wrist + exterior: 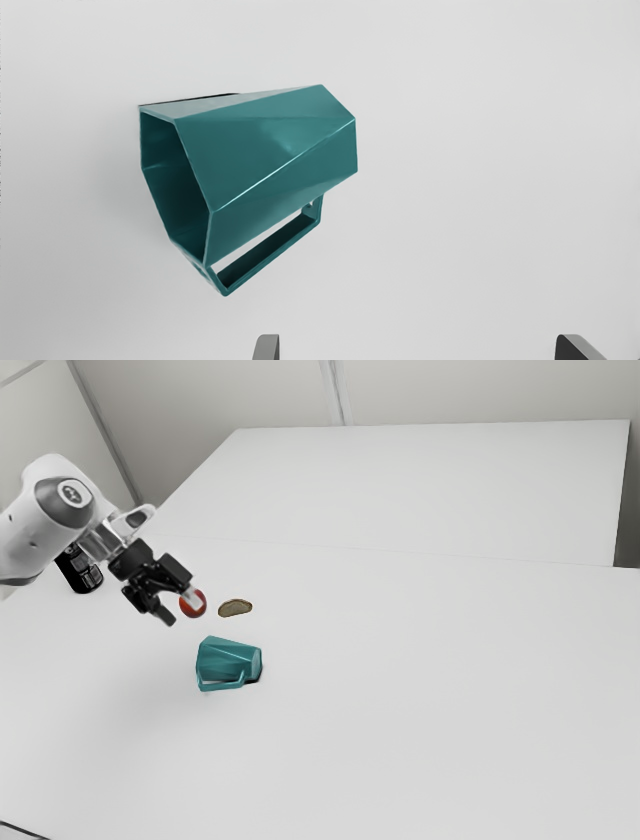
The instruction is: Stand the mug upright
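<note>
A teal faceted mug (228, 661) lies on its side on the white table, its handle low on the side nearer the exterior camera. My gripper (180, 601) hangs above the table, up and toward the exterior view's left from the mug, apart from it. In the wrist view the mug (265, 145) shows its dark open mouth and its angular handle. The gripper (417, 347) is open there, its two fingertips wide apart with bare table between them.
A red round object (193, 603) is near the fingers, partly covered by one. Beside it lies a flat brownish piece (235, 607). A black can (80, 570) stands behind the arm. The white table (430, 690) stretches toward the exterior view's right.
</note>
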You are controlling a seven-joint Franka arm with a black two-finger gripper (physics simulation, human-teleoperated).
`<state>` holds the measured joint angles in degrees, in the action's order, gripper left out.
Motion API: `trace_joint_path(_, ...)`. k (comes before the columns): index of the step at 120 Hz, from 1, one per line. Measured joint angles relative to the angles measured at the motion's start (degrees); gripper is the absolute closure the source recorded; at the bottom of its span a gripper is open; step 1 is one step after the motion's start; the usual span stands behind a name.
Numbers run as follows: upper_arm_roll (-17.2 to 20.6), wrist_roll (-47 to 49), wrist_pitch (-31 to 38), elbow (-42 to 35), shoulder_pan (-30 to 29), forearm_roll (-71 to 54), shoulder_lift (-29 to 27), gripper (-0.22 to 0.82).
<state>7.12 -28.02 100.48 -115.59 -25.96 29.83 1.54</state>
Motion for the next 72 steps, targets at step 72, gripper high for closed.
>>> trace_joint_path(72, 0.00, -13.05, -0.43, 6.78, -5.25, 6.32, 16.04, 0.00)
